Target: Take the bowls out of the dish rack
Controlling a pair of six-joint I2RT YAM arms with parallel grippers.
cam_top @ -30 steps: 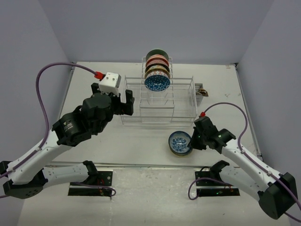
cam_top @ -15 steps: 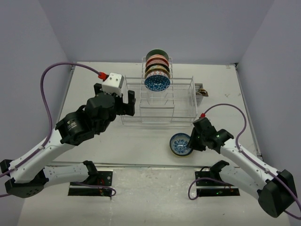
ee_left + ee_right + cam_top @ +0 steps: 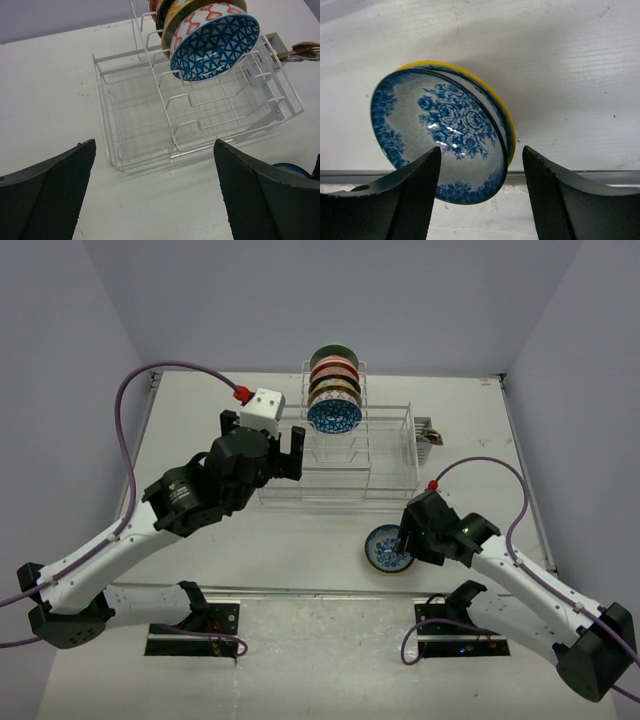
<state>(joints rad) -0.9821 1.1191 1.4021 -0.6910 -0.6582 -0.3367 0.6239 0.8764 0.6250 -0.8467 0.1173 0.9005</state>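
Bowl (image 3: 445, 150) between parted right gripper (image 3: 480, 165) fingers (image 3: 557, 200)

We see a white wire dish rack (image 3: 390, 455) (image 3: 145, 125) holding a row of patterned round bowls (image 3: 334, 380) on edge, with a blue mosaic bowl (image 3: 334, 416) (image 3: 215, 47) frontmost. A blue-floral bowl (image 3: 385, 548) (image 3: 445, 155) with a yellow outside is apart, before the rack.

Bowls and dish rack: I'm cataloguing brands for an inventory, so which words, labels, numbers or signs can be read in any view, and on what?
None: no text can be read in any view.
The floral bowl and the mosaic bowl carry only patterns, and the dish rack is bare wire.
Whatever sits in the side caddy is too small to tell.
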